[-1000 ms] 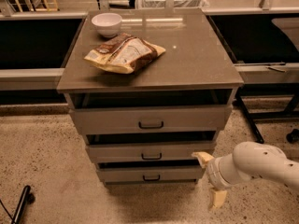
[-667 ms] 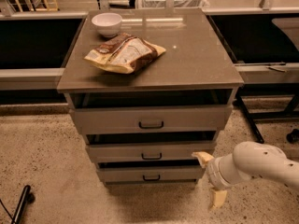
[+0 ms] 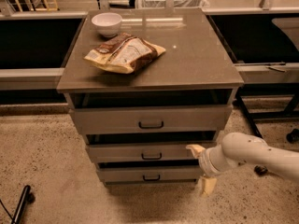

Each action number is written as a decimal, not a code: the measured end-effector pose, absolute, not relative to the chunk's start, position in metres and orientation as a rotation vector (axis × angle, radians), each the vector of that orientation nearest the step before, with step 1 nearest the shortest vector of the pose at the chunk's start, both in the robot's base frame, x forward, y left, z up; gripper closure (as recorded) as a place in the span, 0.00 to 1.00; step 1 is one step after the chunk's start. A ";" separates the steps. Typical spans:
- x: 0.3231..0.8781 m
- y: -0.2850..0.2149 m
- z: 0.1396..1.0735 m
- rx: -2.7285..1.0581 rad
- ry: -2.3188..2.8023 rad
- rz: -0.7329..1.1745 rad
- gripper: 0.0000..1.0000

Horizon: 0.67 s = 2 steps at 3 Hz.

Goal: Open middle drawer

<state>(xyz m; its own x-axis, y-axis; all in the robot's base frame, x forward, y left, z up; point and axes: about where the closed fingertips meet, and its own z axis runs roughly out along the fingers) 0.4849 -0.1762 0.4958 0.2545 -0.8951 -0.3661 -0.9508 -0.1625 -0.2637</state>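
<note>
A grey cabinet (image 3: 196,55) is seen in the centre of the view, with three drawers stacked in its front. The middle drawer (image 3: 140,152) is found at about 6 o'clock from the centre of the view, between the taller top drawer (image 3: 112,120) and the slim bottom drawer (image 3: 121,174). Its small black handle (image 3: 151,156) is set at the centre of its front. A dark gap is seen above each drawer front.

The gripper (image 3: 202,167) is held at about 4 o'clock, low beside the right end of the middle drawer. Its two pale fingers (image 3: 194,148) are spread apart, one at 10 o'clock and the other at 6 o'clock of the wrist, and nothing is held between them. Whether the upper finger touches the drawer front cannot be told. The white arm (image 3: 261,155) is stretched in from 3 o'clock.

On the cabinet top, a white bowl (image 3: 107,23) is placed at 11 o'clock, and a snack bag (image 3: 124,53) lies just beside it, at 5 o'clock of the bowl.
</note>
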 end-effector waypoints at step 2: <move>0.543 -0.167 0.459 -1.979 1.748 0.115 0.00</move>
